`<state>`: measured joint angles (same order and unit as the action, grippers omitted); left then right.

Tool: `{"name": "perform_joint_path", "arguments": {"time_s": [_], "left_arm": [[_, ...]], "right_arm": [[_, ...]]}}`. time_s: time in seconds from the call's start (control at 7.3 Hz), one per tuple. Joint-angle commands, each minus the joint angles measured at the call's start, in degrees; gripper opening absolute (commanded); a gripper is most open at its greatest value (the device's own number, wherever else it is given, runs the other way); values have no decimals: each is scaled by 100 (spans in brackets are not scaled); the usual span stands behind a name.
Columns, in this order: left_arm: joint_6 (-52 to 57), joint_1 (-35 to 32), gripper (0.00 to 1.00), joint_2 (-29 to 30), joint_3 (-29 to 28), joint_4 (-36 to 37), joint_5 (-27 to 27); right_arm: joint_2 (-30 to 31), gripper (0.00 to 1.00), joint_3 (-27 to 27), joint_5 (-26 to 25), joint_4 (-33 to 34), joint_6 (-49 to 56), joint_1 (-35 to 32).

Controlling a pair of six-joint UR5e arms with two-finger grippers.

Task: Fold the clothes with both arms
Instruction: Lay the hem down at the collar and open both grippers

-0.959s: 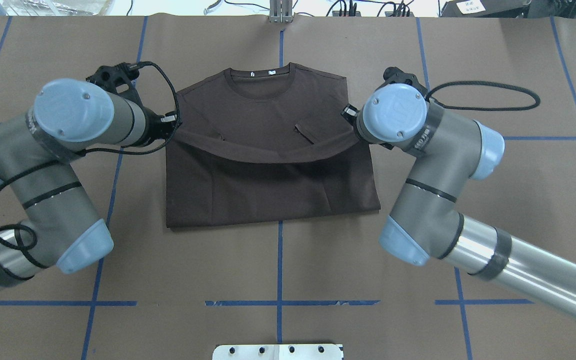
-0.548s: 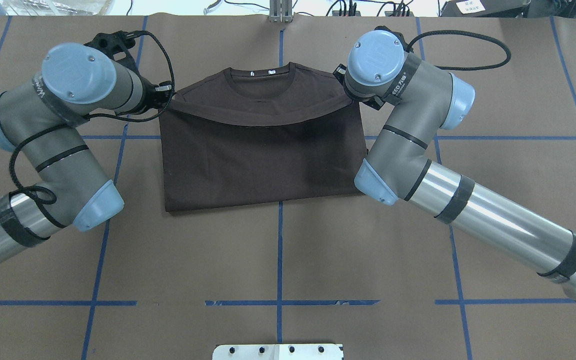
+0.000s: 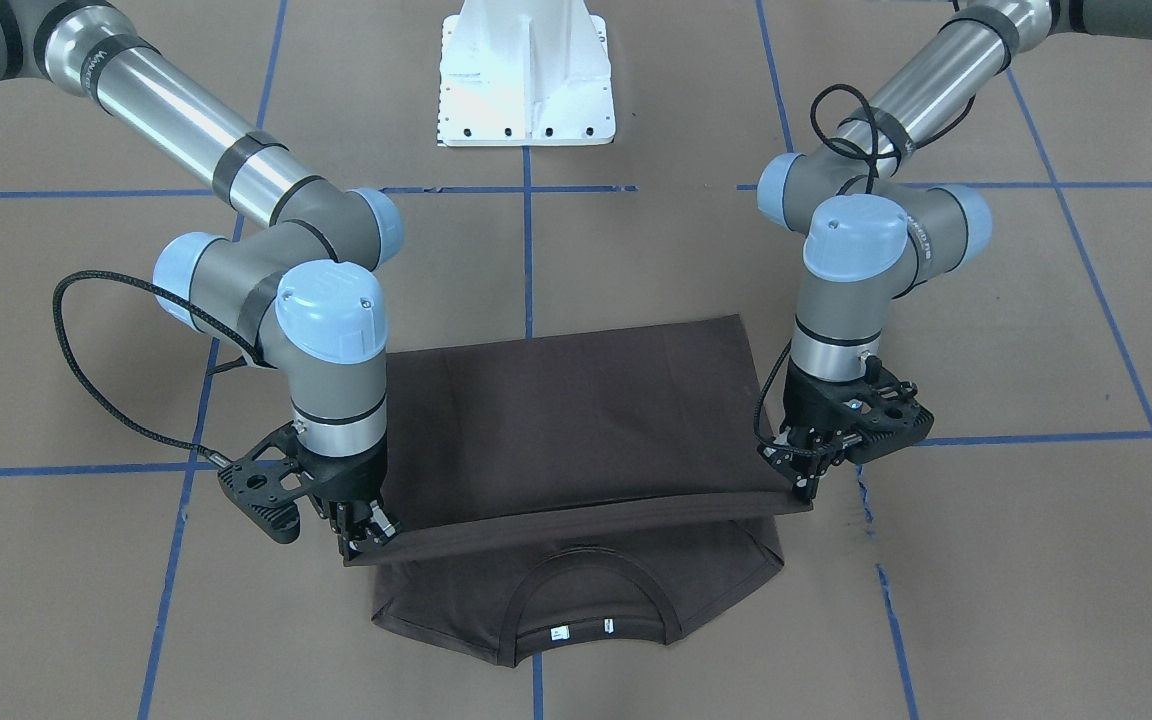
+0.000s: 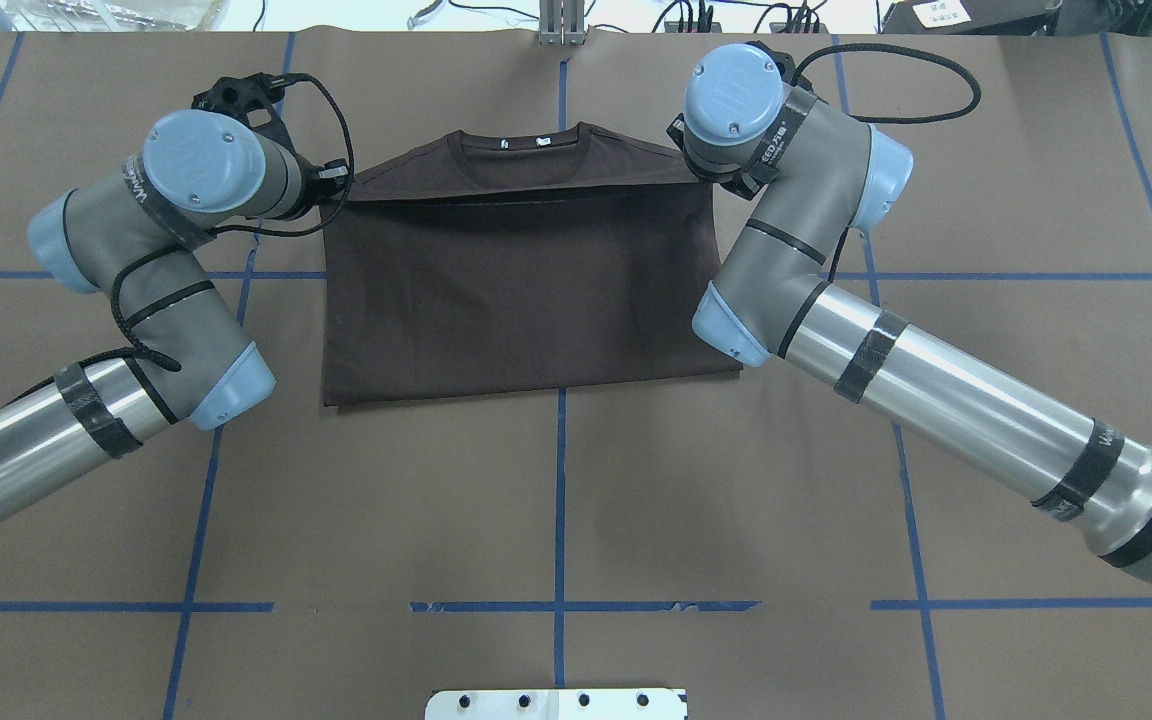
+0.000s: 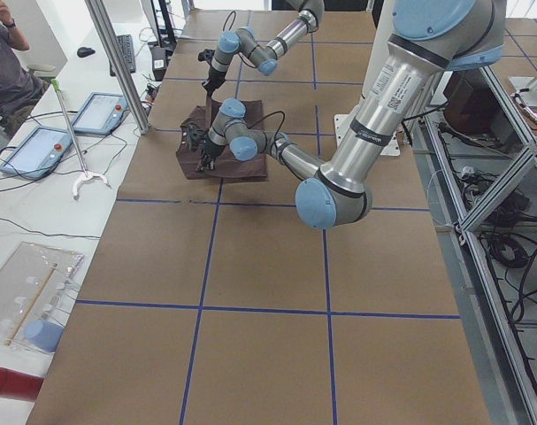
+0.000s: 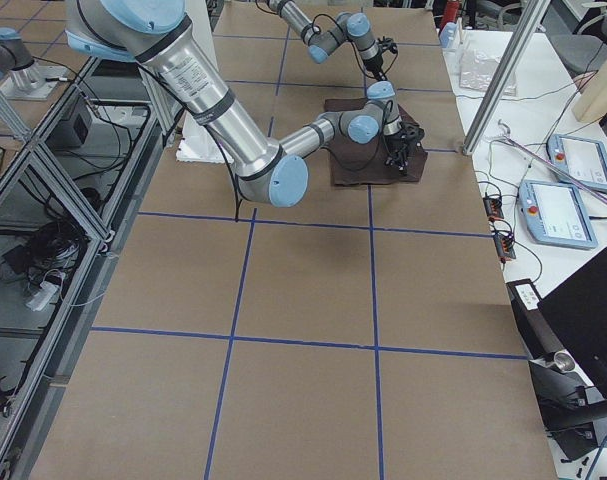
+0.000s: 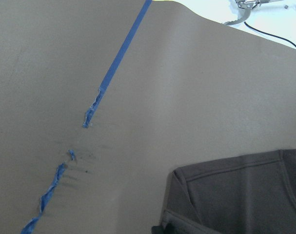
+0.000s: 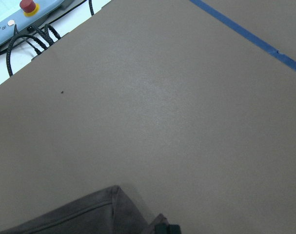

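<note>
The dark brown T-shirt (image 4: 526,290) lies on the brown paper table with its collar (image 4: 521,150) and white labels toward the far edge. Its lower part is folded up over the chest, and the lifted edge runs straight just short of the collar (image 3: 581,600). My left gripper (image 3: 804,478) is shut on one corner of that edge, my right gripper (image 3: 366,535) on the other. In the overhead view the left gripper (image 4: 336,185) shows at the shirt's left shoulder; the right one is hidden under its wrist. Both wrist views show a shirt shoulder (image 7: 235,195), paper and blue tape.
The white pedestal base (image 3: 526,75) stands behind the shirt on the robot's side. Blue tape lines (image 4: 558,500) cross the table. Tablets (image 5: 100,111) and cables lie beyond the far table edge, with a metal post (image 4: 561,25) at its middle.
Both grippers have carried the shirt's edge away from the robot toward the collar. The sagging edge has been pulled straight and now covers the chest.
</note>
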<state>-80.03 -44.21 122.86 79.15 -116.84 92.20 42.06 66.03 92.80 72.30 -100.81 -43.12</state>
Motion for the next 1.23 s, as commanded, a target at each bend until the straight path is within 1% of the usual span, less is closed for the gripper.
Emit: {"name": "perform_joint_path", "arguments": {"time_s": [0.0, 0.14, 0.27, 0.41, 0.55, 0.68, 0.82, 0.96, 1.1], "left_arm": [[14, 0, 16, 54, -145, -58, -18], [14, 0, 33, 63, -128, -49, -9], [-4, 0, 40, 72, -102, -84, 17], [5, -18, 40, 46, 72, -128, 34], [-4, -35, 40, -7, 335, -128, 78], [-30, -79, 40, -68, 582, -128, 470], [-48, -114, 41, -269, 932, -119, 874], [-39, -115, 41, -410, 1092, -119, 913], [-48, -106, 41, -420, 1102, -119, 914]], "right_arm": [[-57, 5, -143, -25, -217, -44, -4], [-92, 64, -143, -34, -217, -44, 5], [-145, 73, -108, -34, -225, -131, 5], [-58, 73, 170, 27, -225, -158, 5], [395, 73, 860, 271, -165, -184, 5], [1087, 74, 1729, 526, -173, -298, 188], [1642, 75, 2373, 520, -164, -708, 494], [1961, 75, 2562, 485, -199, -877, 732], [2060, 78, 2720, 511, -173, -914, 778]]}}
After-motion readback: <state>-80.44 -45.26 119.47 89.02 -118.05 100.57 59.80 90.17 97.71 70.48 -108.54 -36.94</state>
